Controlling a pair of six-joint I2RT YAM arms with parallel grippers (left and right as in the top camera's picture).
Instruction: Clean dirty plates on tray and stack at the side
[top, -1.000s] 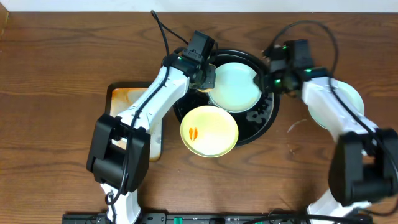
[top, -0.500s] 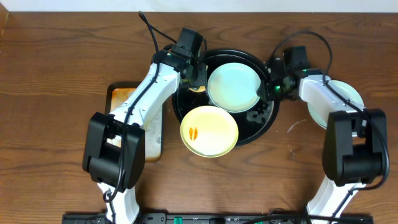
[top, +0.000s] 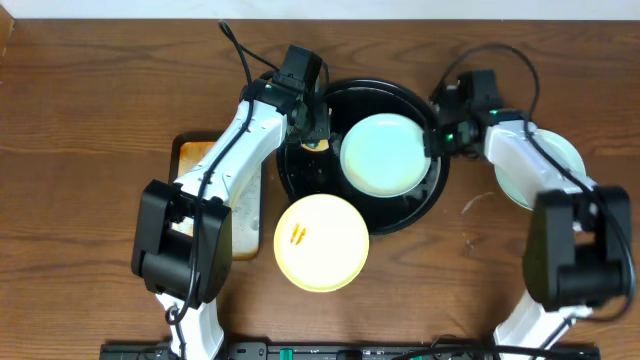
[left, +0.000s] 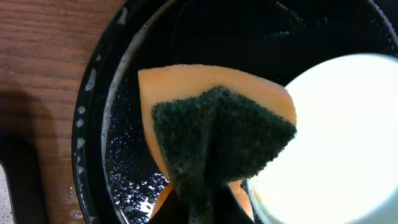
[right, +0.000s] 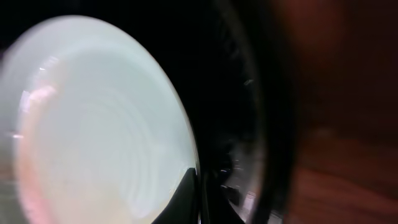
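The round black tray (top: 300, 175) holds a pale blue-green plate (top: 385, 155). My right gripper (top: 436, 140) is shut on this plate's right rim; the plate (right: 93, 124) fills the left half of the right wrist view, with a finger (right: 196, 193) over its edge. My left gripper (top: 315, 135) is shut on an orange sponge with a dark green pad (left: 217, 137), held over the tray's wet left part beside the plate (left: 336, 137). A pale yellow plate (top: 322, 242) with an orange smear (top: 298, 235) lies at the tray's front left rim, mostly on the table. A second blue-green plate (top: 560, 165) lies on the table at the right, under my right arm.
A rectangular rust-stained metal tray (top: 205, 160) sits left of the black tray, partly under my left arm. The black tray's floor (left: 124, 168) is wet with droplets. Cables run along the arms and the table's front edge.
The yellow plate has slid from the tray's front toward the front left, mostly onto the table. The blue-green plate has shifted slightly right and forward on the tray.
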